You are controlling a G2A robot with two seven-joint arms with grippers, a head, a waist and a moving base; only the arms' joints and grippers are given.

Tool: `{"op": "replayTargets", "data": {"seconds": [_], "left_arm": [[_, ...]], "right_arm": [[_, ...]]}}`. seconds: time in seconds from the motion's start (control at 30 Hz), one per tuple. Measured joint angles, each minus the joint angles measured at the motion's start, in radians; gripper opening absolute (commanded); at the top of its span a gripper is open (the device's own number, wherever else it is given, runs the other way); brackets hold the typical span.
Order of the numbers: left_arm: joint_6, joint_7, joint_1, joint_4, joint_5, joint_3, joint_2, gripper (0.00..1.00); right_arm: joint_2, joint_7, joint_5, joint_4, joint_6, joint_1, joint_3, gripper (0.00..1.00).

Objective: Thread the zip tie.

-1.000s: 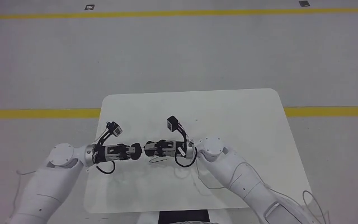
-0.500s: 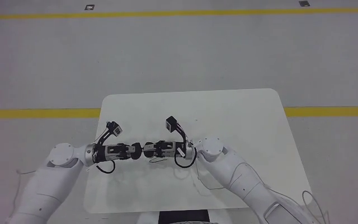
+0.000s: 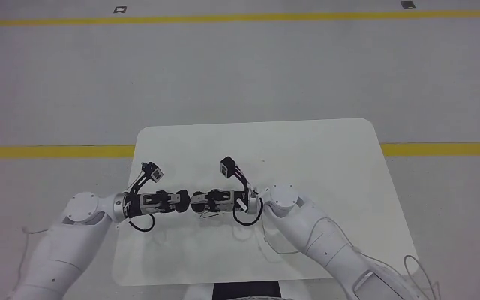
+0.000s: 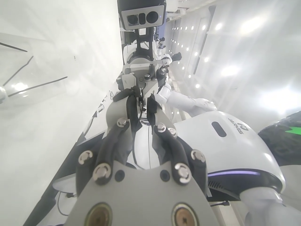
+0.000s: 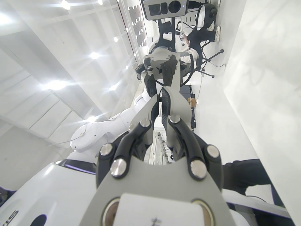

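1. We found the right gripper (image 5: 160,105) clenched on the zip tie (image 5: 158,83), tip to tip with the left gripper (image 4: 141,110).
2. We found the left gripper nearly shut, its fingers slightly parted.
3. The table (image 3: 322,150) lay beneath both.

Hold left hand (image 3: 184,201) and right hand (image 3: 202,201) tip to tip, forearms in one straight line, wrists level. Show left fingers (image 4: 130,111) slightly parted, right fingers (image 5: 165,102) pinched close.
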Motion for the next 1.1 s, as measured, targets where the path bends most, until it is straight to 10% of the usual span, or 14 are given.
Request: {"op": "replayTargets", "data": {"seconds": [0.97, 1.0, 1.03, 1.07, 1.1], "left_arm": [[-0.002, 0.004, -0.004, 0.008, -0.01, 0.004, 0.004, 0.0], [-0.002, 0.004, -0.004, 0.008, -0.01, 0.004, 0.004, 0.0], [-0.002, 0.005, -0.004, 0.008, -0.009, 0.003, 0.004, 0.0], [-0.002, 0.005, -0.004, 0.008, -0.009, 0.003, 0.004, 0.0], [-0.002, 0.005, -0.003, 0.008, -0.009, 0.002, 0.004, 0.0]], "right_arm": [[-0.007, 0.016, 0.0, 0.006, -0.005, 0.001, -0.01, 0.0], [-0.007, 0.016, 0.0, 0.006, -0.005, 0.001, -0.01, 0.14], [-0.007, 0.016, 0.0, 0.006, -0.004, 0.0, -0.009, 0.7], [-0.007, 0.014, 0.0, 0.006, -0.003, 0.0, -0.009, 1.0], [-0.007, 0.01, 0.002, 0.006, -0.002, -0.001, -0.007, 1.0]]}}
